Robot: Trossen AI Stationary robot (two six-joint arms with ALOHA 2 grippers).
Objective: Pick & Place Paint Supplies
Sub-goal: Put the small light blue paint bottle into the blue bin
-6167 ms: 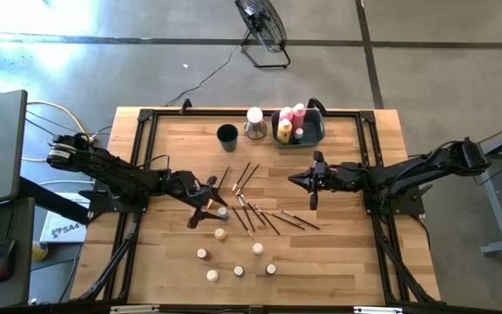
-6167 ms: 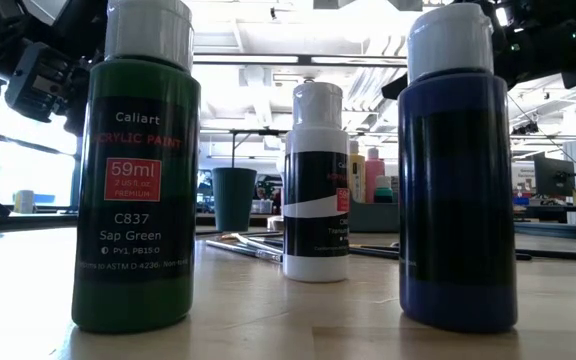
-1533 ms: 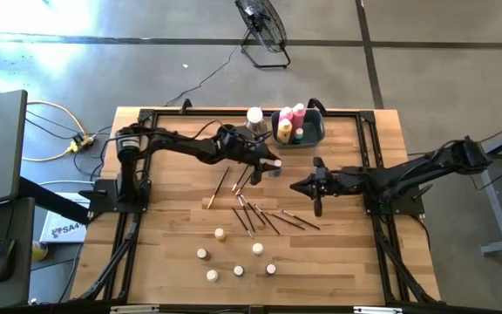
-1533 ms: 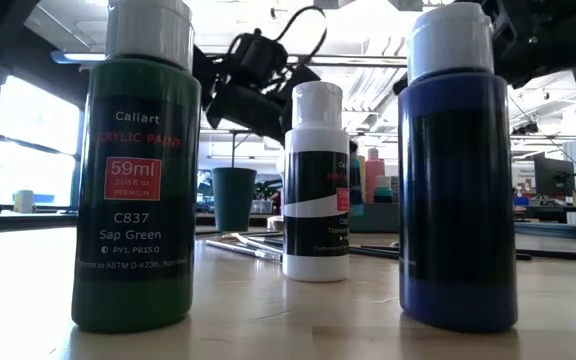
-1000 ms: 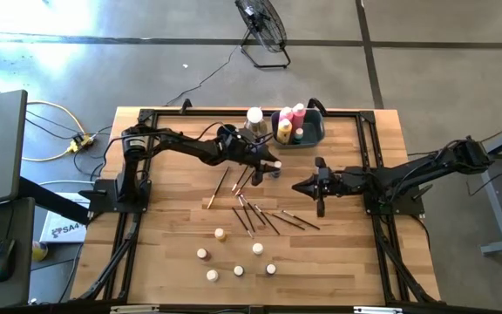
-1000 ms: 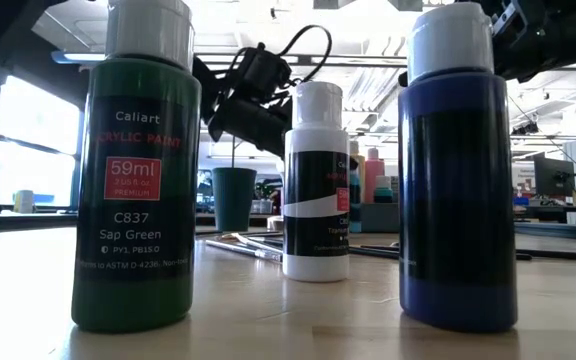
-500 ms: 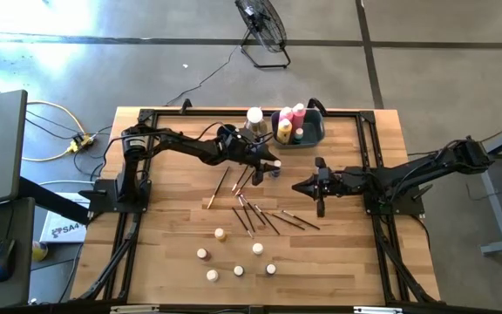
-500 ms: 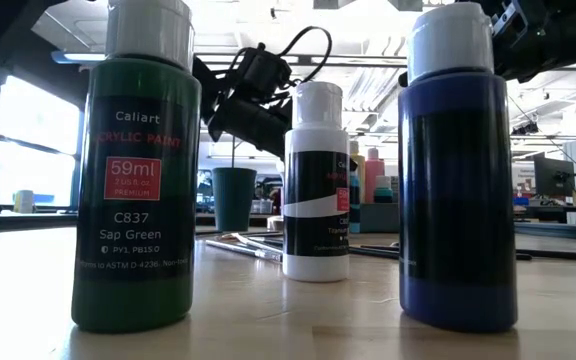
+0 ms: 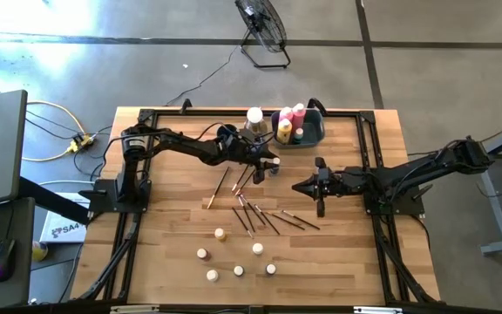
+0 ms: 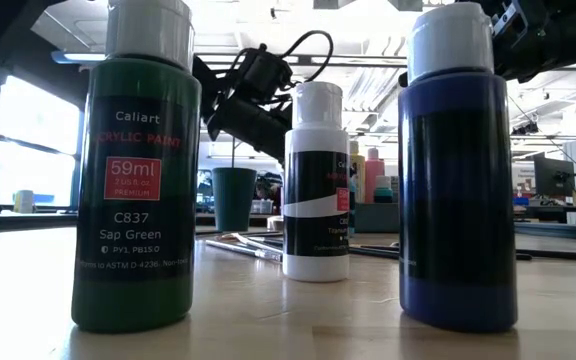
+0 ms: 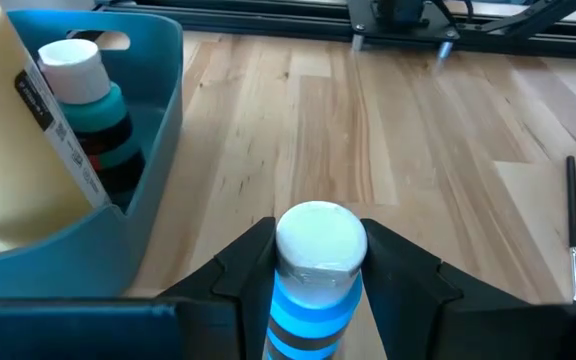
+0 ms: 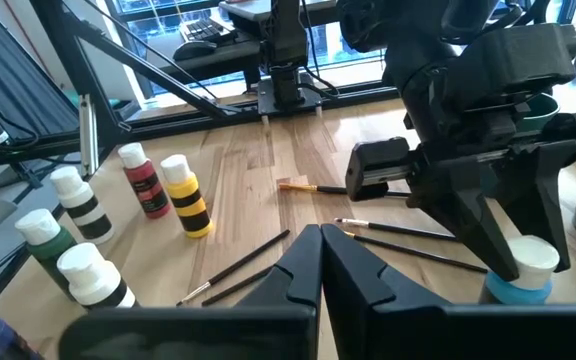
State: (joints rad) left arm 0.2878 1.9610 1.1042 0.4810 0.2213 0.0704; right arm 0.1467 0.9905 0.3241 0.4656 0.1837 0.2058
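The wooden counter (image 9: 172, 253) holds everything. The blue bin (image 9: 314, 131) sits at its far edge, with pink, yellow and teal bottles standing up inside. Just beside the bin, the left gripper (image 11: 318, 262) has its jaws closed on a small blue bottle (image 11: 313, 290). The bottle stands straight up, white cap on top, close to the bin's wall. A bit farther from the bin, the right gripper (image 9: 299, 185) waits with its jaws pressed together, holding nothing. Thin brushes (image 9: 255, 214) lie flat, pointing different ways, well apart from the bin.
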